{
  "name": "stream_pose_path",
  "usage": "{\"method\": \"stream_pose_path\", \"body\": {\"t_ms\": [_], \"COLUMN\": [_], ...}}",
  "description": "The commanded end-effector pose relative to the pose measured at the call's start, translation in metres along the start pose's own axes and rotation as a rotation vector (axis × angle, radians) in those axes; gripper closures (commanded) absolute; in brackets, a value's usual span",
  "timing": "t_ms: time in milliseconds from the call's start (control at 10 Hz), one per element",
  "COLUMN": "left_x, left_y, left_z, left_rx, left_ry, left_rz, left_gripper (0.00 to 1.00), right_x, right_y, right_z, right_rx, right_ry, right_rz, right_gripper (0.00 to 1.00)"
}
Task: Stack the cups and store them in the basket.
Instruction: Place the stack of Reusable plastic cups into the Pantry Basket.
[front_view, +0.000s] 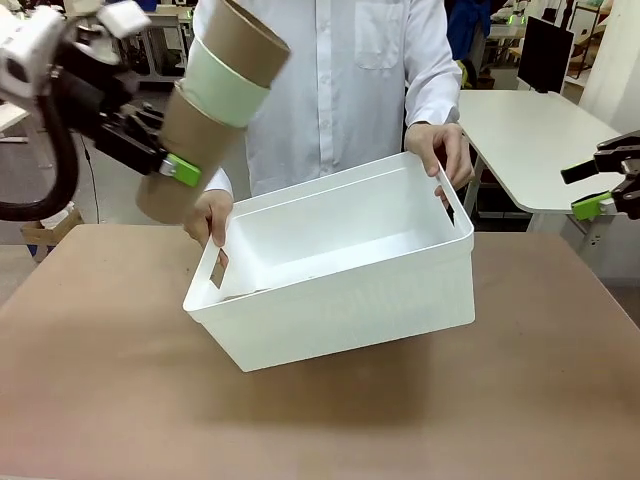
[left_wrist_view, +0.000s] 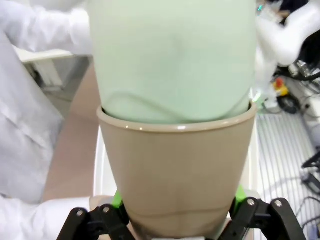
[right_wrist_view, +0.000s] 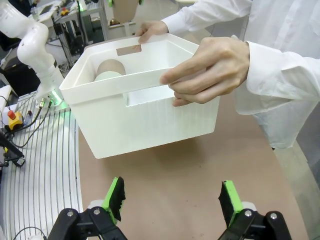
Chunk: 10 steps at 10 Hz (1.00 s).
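Note:
A stack of cups (front_view: 222, 92), brown with a mint green one nested in the middle, hangs tilted at the upper left with my left gripper (front_view: 166, 176) shut on its bottom brown cup. Up close, that brown cup (left_wrist_view: 177, 170) sits between my green pads with the mint cup (left_wrist_view: 172, 55) pushed into it. A person holds the white basket (front_view: 340, 310) tilted above the table by both handle slots. Lying inside the basket (right_wrist_view: 150, 120) is a brown and mint cup shape (right_wrist_view: 109, 70). My right gripper (front_view: 595, 188) is open at the far right, away from the basket, and my right gripper (right_wrist_view: 172, 205) holds nothing.
The person's hands (front_view: 442, 150) grip the basket's rim on both sides, one hand (right_wrist_view: 210, 70) some way in front of my right gripper. The brown table (front_view: 110, 390) spreads below the basket. A white side table (front_view: 540, 140) stands at the right.

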<state>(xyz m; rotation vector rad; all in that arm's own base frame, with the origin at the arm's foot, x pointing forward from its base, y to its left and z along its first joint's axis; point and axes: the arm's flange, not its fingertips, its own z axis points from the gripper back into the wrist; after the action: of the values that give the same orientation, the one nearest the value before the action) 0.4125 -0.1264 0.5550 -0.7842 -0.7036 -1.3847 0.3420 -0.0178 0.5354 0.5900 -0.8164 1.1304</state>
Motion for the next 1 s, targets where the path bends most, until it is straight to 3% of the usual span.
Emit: {"method": "stream_pose_path", "body": {"t_ms": [0, 400, 900], "left_x": [0.023, 0.046, 0.047], "left_y": [0.010, 0.018, 0.027], "left_z": [-0.022, -0.079, -0.129], "left_rx": [0.007, -0.005, -0.010], "left_ry": [0.118, 0.236, 0.266], "left_rz": [0.017, 0.019, 0.043], "left_gripper": [0.14, 0.14, 0.14], "right_x": [0.003, 0.003, 0.003], "right_y": [-0.002, -0.002, -0.002], "right_z": [0.000, 0.000, 0.000], "right_rx": [0.000, 0.000, 0.000], "right_ry": [-0.020, -0.020, -0.020], "right_rz": [-0.008, -0.008, -0.008], "right_gripper": [0.00, 0.00, 0.00]}}
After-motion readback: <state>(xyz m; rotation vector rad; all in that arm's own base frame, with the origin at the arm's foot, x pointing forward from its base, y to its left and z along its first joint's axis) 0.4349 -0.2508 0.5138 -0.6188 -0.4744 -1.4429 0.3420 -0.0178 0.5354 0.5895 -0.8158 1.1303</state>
